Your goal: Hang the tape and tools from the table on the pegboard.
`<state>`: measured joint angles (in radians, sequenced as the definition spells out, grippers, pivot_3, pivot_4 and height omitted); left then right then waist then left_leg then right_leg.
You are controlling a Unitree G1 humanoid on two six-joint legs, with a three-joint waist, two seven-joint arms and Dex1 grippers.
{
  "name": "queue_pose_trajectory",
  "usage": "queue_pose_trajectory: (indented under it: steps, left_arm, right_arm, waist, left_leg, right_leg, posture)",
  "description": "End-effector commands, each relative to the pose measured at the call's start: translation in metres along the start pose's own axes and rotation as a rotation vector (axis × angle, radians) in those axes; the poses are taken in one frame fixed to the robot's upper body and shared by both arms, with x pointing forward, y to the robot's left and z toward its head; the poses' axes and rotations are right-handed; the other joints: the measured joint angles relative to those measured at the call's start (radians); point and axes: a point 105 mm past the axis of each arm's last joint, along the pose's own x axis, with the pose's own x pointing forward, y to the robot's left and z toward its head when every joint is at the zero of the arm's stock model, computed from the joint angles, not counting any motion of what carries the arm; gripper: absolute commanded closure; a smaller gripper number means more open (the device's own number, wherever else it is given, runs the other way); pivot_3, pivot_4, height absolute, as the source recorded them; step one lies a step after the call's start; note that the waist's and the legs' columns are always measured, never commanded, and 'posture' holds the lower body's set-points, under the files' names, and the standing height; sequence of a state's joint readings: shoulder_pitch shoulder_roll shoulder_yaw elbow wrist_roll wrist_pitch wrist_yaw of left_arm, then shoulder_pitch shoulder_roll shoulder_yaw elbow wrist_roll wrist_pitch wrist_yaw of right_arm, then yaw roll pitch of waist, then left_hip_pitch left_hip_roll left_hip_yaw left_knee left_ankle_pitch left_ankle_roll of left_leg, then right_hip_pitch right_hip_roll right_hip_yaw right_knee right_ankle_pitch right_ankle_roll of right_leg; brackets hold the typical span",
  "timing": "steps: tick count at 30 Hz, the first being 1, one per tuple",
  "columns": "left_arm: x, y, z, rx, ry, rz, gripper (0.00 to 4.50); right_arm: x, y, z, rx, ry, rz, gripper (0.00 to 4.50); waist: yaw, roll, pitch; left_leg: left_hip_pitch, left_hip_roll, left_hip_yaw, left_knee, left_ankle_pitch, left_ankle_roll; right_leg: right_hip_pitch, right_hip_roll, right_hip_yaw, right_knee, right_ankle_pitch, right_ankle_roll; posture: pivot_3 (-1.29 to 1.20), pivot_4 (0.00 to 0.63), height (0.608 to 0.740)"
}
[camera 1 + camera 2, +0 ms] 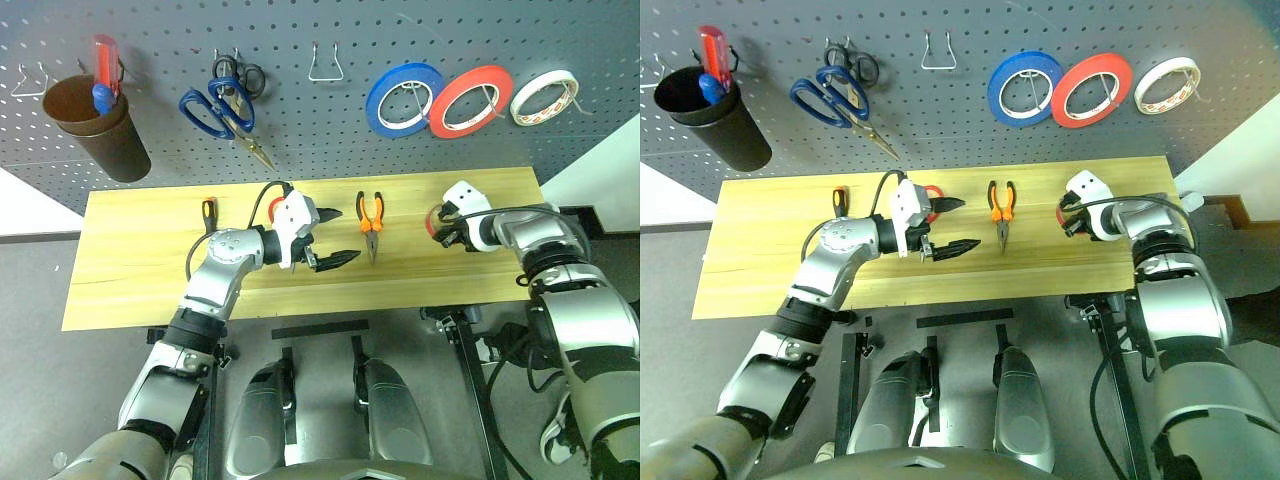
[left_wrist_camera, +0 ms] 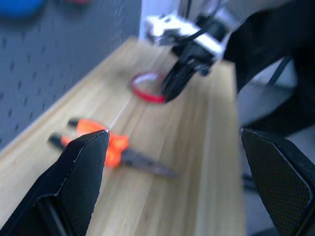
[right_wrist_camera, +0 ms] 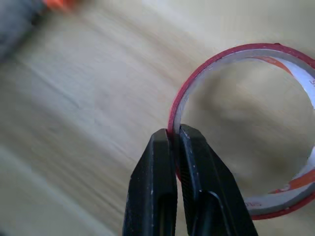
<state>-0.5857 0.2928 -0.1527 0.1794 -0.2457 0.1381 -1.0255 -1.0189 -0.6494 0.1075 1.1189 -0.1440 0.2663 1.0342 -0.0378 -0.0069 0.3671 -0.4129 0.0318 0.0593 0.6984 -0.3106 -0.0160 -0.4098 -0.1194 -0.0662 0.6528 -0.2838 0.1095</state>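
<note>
A thin red ring of tape [image 3: 236, 123] is pinched by its wall in my right gripper [image 3: 170, 135], which is shut on it just over the right part of the table [image 1: 130, 270]; the tape [image 1: 431, 222] shows beside the fingers. Orange-and-black pliers [image 1: 371, 222] lie flat at the table's middle. My left gripper [image 1: 348, 236] hangs open just left of them, pointing right, holding nothing. A red scissors handle [image 1: 933, 192] peeks out behind that hand. A small screwdriver [image 1: 208, 212] lies further left. The pegboard [image 1: 330, 120] rises behind.
On the pegboard hang blue [image 1: 403, 98], red [image 1: 470, 101] and white [image 1: 544, 96] tape rolls, blue-handled scissors [image 1: 220, 110] and a brown cup [image 1: 100, 125] with a screwdriver. Bare wire hooks [image 1: 326, 64] sit at top middle and far left [image 1: 30, 80].
</note>
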Motion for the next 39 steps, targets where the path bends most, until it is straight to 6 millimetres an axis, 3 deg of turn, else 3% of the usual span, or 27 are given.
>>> queue_pose_trajectory:
  steps: [1, 5, 11, 17, 26, 32, 39]
  left_arm:
    - [-0.017, -0.002, 0.015, 0.025, -0.067, -0.007, 0.0]
    - [-0.035, -0.005, 0.024, 0.038, -0.103, -0.009, 0.0]
    - [-0.049, 0.0, 0.036, 0.057, -0.14, 0.005, 0.0]
    - [-0.054, -0.003, 0.059, 0.071, -0.219, -0.033, 0.0]
    - [-0.057, 0.009, 0.088, 0.109, -0.286, -0.052, 0.0]
    - [-0.048, 0.013, 0.092, 0.132, -0.268, -0.06, 0.0]
    - [-0.043, 0.019, 0.09, 0.175, -0.238, -0.044, 0.0]
  right_arm:
    - [-0.023, 0.003, 0.009, -0.023, -0.122, 0.051, 4.49]
    - [-0.056, 0.016, 0.017, -0.053, -0.251, 0.07, 4.49]
    - [-0.089, 0.034, 0.02, -0.049, -0.313, 0.051, 4.49]
    - [-0.125, 0.049, 0.051, -0.093, -0.49, 0.04, 4.49]
    - [-0.159, 0.057, 0.078, -0.201, -0.597, -0.034, 4.49]
    - [-0.157, 0.046, 0.085, -0.213, -0.634, -0.114, 4.49]
    - [-0.127, 0.026, 0.085, -0.212, -0.621, -0.178, 4.49]
  waist:
    - [0.005, 0.0, -0.001]
    - [0.023, 0.001, -0.001]
    - [0.027, 0.001, -0.006]
    - [0.023, 0.0, -0.018]
    - [0.022, 0.0, -0.053]
    - [0.016, -0.001, -0.082]
    - [-0.003, -0.002, -0.114]
  left_leg:
    - [0.0, 0.0, 0.0, 0.0, 0.0, 0.0]
    - [-0.002, 0.0, -0.001, 0.0, 0.0, 0.0]
    - [-0.008, -0.002, -0.001, 0.005, 0.0, 0.0]
    - [-0.009, -0.002, -0.002, 0.005, 0.0, -0.001]
    - [-0.01, -0.003, -0.002, 0.006, 0.0, -0.001]
    - [-0.011, -0.003, -0.003, 0.006, 0.0, -0.001]
    - [-0.01, -0.004, -0.003, 0.007, 0.0, -0.001]
  right_leg:
    - [0.0, 0.0, -0.001, -0.002, 0.0, 0.0]
    - [0.0, 0.0, -0.003, -0.002, 0.0, 0.0]
    - [-0.002, 0.0, -0.004, -0.003, 0.001, 0.002]
    - [-0.002, 0.0, -0.006, -0.003, 0.001, 0.002]
    - [-0.001, 0.0, -0.007, -0.003, 0.001, 0.002]
    - [-0.001, 0.0, -0.007, -0.003, 0.001, 0.002]
    - [-0.001, 0.001, -0.007, -0.003, 0.001, 0.002]
  posture:
    - [-0.03, 0.312, 0.732]
    - [-0.04, 0.279, 0.732]
    - [-0.06, 0.242, 0.732]
    - [-0.1, 0.209, 0.732]
    - [-0.15, 0.172, 0.732]
    - [-0.16, 0.147, 0.732]
    - [-0.15, 0.125, 0.732]
